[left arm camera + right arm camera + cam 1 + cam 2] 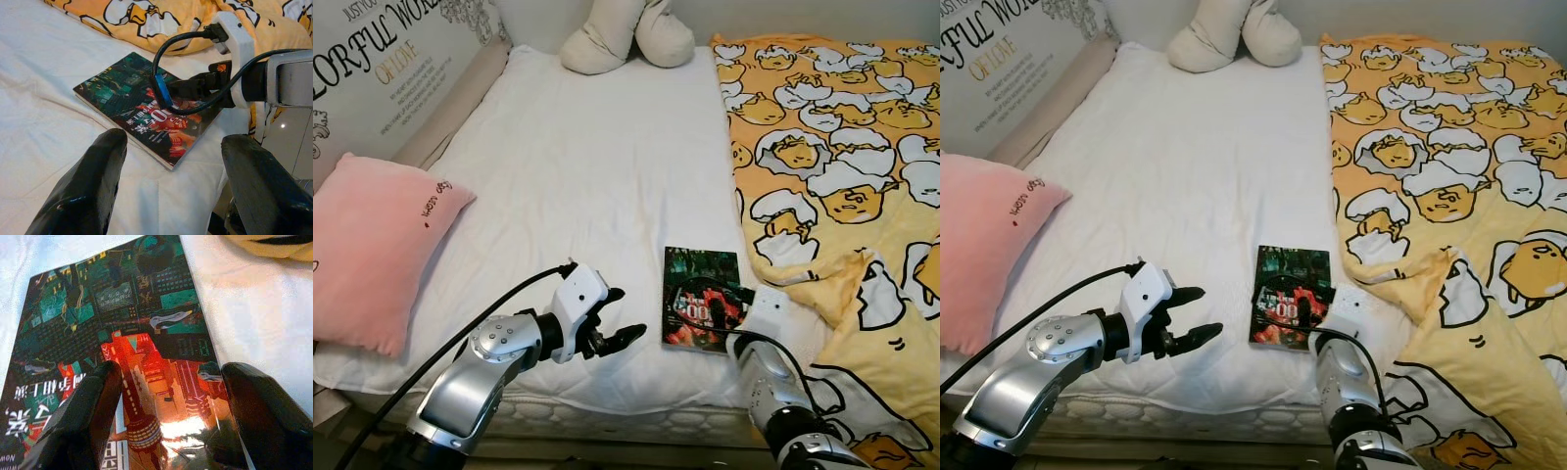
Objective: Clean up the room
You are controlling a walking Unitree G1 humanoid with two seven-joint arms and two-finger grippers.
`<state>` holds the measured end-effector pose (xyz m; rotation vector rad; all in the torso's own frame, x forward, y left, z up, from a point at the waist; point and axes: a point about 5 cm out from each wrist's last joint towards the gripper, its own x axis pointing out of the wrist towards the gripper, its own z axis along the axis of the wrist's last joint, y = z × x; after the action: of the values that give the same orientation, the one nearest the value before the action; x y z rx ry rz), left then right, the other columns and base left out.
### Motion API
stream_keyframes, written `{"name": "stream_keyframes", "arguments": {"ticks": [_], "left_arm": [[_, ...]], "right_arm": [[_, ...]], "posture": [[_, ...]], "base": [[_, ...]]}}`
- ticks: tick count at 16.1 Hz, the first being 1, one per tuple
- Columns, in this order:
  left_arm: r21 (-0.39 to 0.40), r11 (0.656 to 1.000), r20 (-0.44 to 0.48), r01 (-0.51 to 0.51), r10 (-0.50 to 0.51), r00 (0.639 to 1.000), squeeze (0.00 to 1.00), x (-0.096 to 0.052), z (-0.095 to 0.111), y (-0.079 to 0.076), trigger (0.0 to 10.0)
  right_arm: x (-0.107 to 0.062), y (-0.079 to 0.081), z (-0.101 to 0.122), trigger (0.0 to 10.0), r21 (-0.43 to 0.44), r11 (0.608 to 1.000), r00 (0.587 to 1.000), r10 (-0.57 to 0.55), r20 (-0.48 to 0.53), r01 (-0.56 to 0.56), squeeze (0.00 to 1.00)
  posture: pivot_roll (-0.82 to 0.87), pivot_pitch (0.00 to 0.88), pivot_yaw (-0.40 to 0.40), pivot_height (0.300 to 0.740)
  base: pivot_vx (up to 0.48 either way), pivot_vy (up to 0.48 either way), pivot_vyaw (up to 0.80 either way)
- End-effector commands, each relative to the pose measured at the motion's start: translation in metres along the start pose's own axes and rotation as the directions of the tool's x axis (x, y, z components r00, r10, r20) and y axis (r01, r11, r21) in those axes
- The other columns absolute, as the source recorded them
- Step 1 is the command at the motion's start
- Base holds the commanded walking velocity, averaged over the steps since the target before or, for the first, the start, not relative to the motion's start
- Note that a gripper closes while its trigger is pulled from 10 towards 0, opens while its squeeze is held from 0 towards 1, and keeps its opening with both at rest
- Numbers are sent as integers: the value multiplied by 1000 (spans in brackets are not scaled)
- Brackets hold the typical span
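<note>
Right now, scene: a bed (pixel 607 176) with a white sheet, seen from its near edge.
Book: a book (pixel 701 299) with a dark green and red cover lies flat on the sheet near the bed's front edge, just left of the blanket's fold.
Right end effector: the right end effector (pixel 168 396) sits low over the book's near part, fingers spread apart with the cover showing between them; it has hold of nothing. Whether the fingertips touch the cover cannot be told.
Left end effector: the left end effector (pixel 612 331) hangs over the bare sheet left of the book, apart from it, fingers (pixel 93 181) wide apart and empty, aimed toward the book.
Blanket: a yellow blanket (pixel 832 147) printed with egg figures covers the bed's right side, its near edge folded back beside the book.
Pillow: a pink pillow (pixel 372 245) lies at the bed's left edge, well apart from the book.
Plush: a cream plush (pixel 626 34) rests at the far end of the bed.
Board: a board (pixel 382 59) with lettering stands along the bed's left side.
</note>
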<state>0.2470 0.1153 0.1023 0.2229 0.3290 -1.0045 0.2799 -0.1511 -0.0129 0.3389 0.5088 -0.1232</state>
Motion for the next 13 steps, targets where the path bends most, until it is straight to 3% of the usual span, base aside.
{"name": "stream_keyframes", "arguments": {"ticks": [1, 7, 8, 9, 10, 11, 13], "left_arm": [[21, 1000, -14, 3, -3, 1000, 0, -2, 1, 0, 10000], [27, 1000, -18, 2, -1, 1000, 0, -1, 0, 1, 10000], [29, 1000, -19, 3, -2, 1000, 0, -1, 0, 1, 10000], [30, 1000, -20, 4, -3, 1000, 0, 0, 0, 1, 10000], [30, 1000, -20, 4, -3, 1000, 0, 0, 0, 1, 10000], [32, 999, -21, 5, -5, 1000, 0, 0, 1, 1, 10000], [36, 999, -22, 6, -5, 1000, 0, 0, 0, 1, 10000]], "right_arm": [[1, 7, -2, 10000, 12, 1000, 999, 29, -25, -29, 0], [0, 20, -17, 10000, 44, 994, 989, 102, -112, -98, 0], [0, 23, -22, 10000, 83, 990, 981, 122, -151, -110, 0], [-1, 25, -25, 7765, 102, 988, 977, 129, -168, -113, 0], [-1, 25, -25, 7765, 102, 988, 977, 129, -168, -113, 0], [0, 27, -26, 0, 126, 985, 973, 141, -185, -119, 0], [1, 29, -24, 0, 139, 982, 971, 153, -183, -128, 0]], "posture": [[11, 0, 66, 740], [13, 0, 69, 740], [13, 0, 71, 740], [14, 0, 71, 740], [14, 0, 71, 740], [16, 0, 71, 740], [16, 0, 71, 740]], "base": [[0, 0, 0], [0, 0, 0], [0, 0, 0], [0, 0, 0], [0, 0, 0], [0, 0, 0], [0, 0, 0]]}}
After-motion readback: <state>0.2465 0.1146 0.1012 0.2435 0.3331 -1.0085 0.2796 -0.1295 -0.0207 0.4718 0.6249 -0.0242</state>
